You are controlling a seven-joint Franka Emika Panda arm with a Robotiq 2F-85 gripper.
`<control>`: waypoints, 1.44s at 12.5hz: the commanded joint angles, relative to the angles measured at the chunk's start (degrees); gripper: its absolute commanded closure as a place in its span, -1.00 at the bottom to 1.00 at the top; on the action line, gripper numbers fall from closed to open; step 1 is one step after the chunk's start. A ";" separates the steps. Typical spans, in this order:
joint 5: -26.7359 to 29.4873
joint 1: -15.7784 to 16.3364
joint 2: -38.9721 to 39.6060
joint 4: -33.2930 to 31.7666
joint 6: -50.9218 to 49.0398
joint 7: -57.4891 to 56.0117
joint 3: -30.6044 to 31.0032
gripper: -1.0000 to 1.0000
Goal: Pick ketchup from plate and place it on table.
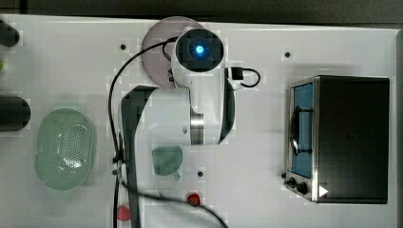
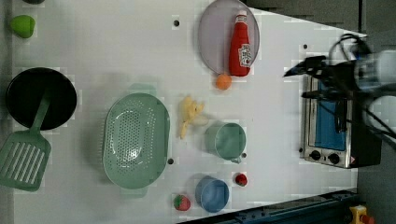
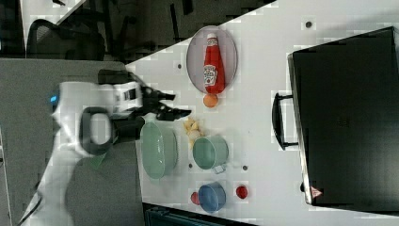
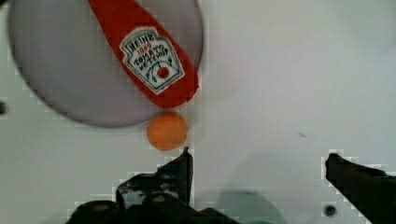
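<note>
On the plate lies the ketchup, apart from the wide-open, empty end effector

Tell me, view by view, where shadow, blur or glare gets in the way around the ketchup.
Wrist view: the ketchup label reads sharply; soft shadow lies between the open pincer tips on the table. Left view: the arm at the left view's right edge is smeared, ketchup and plate evenly lit. Right view: no glare on the plate. Top view: a bright blue light glows on the arm.
</note>
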 commanded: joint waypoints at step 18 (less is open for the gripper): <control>-5.02 2.48 33.85 22.55 17.88 -39.66 0.52 -1.00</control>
